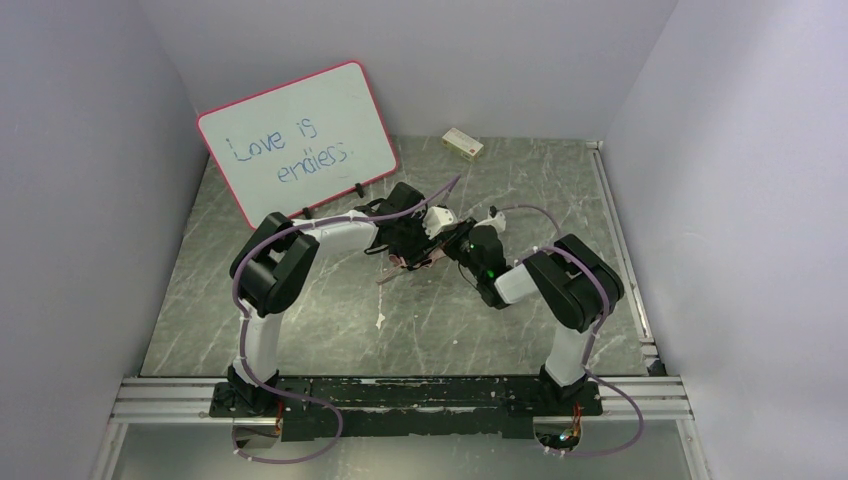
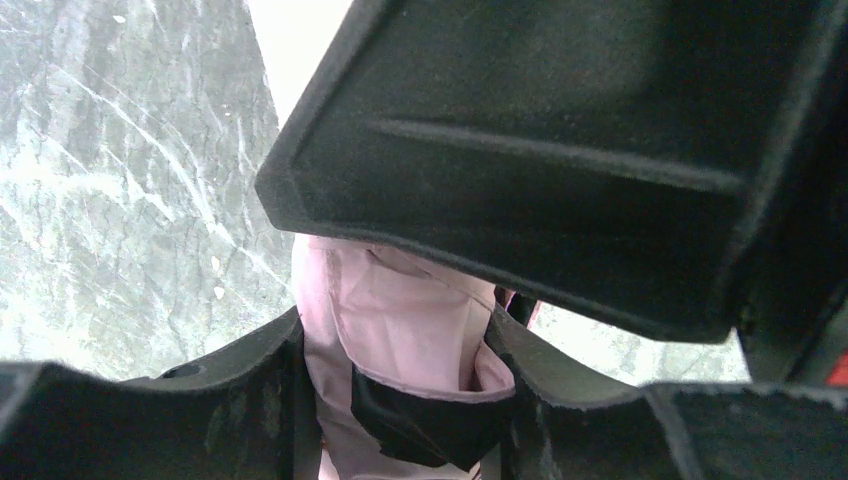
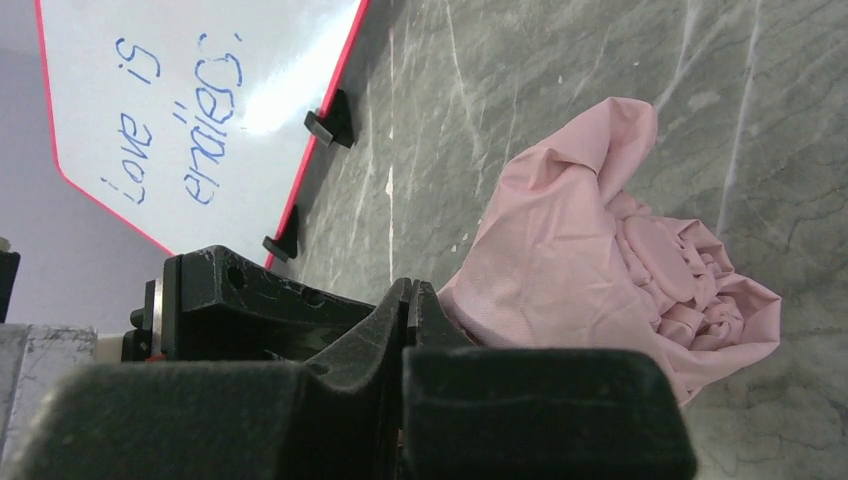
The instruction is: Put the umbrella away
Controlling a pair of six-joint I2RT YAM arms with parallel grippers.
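The umbrella (image 2: 400,320), soft crumpled pale pink cloth with a black inner fold, is clamped between the left jaws. The right jaws are pressed fully together, with the wrinkled cloth bunched just beyond their tips. A smooth pink-rimmed whiteboard (image 3: 180,110) leans behind both. The grey, white-veined stone surface (image 1: 300,320) lies open nearer than the jaws, between pale walls (image 1: 90,200).
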